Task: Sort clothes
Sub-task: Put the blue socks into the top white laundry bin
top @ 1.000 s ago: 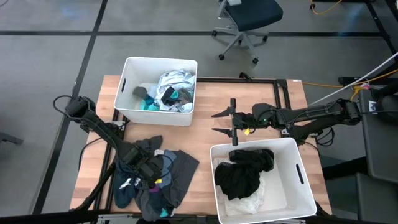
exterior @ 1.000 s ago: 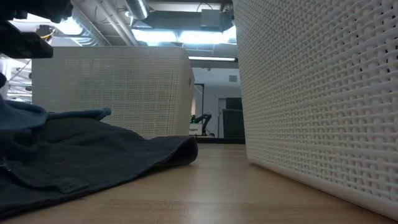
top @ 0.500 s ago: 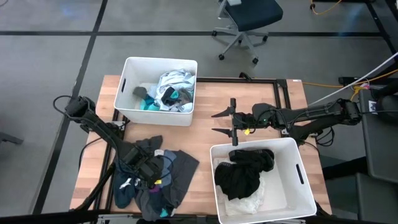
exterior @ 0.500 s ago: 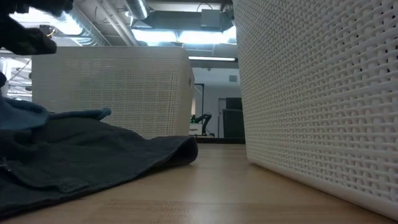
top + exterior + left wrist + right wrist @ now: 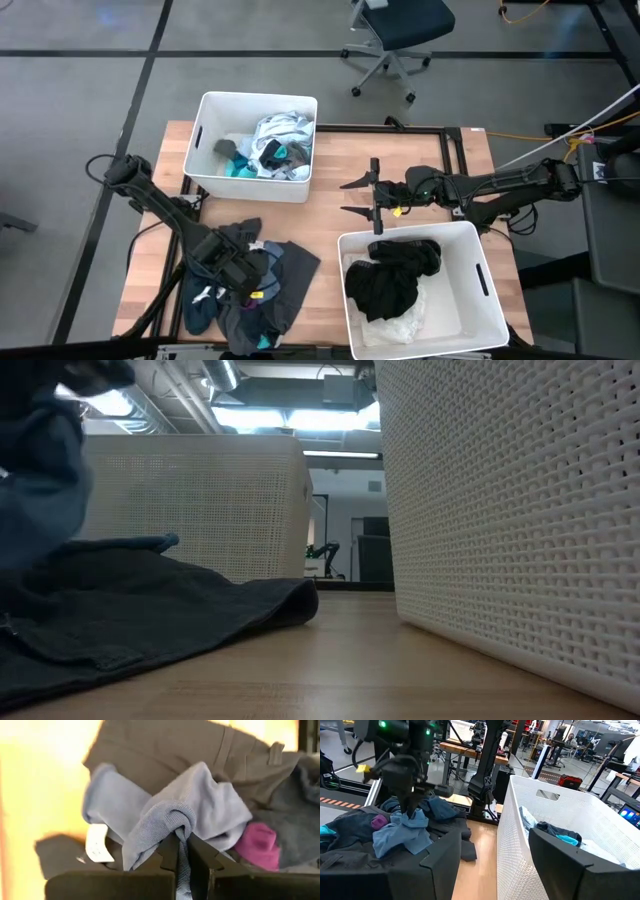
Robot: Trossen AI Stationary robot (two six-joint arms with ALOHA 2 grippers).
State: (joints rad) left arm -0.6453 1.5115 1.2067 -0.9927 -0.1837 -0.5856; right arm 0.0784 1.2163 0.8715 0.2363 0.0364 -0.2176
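The pale grey-blue knitted garment is pinched in a fold by the left gripper, whose two dark fingers are pressed together on the cloth, so that it rises a little above the heap. I think the fold was taken at the top of the heap so that only this one piece comes away. In the high view this is at the lower left of the frame, where the loose pile of dark grey, teal and blue clothes lies on the wooden table. A small magenta piece lies in the pile beside it.

The right gripper hangs at the middle of the high view with its fingers wide apart and holding nothing, between the two bins; it seems to wait.

The white perforated plastic bin at the upper left holds white, grey and teal garments. The second white bin at the lower right holds a black garment lying on something white.
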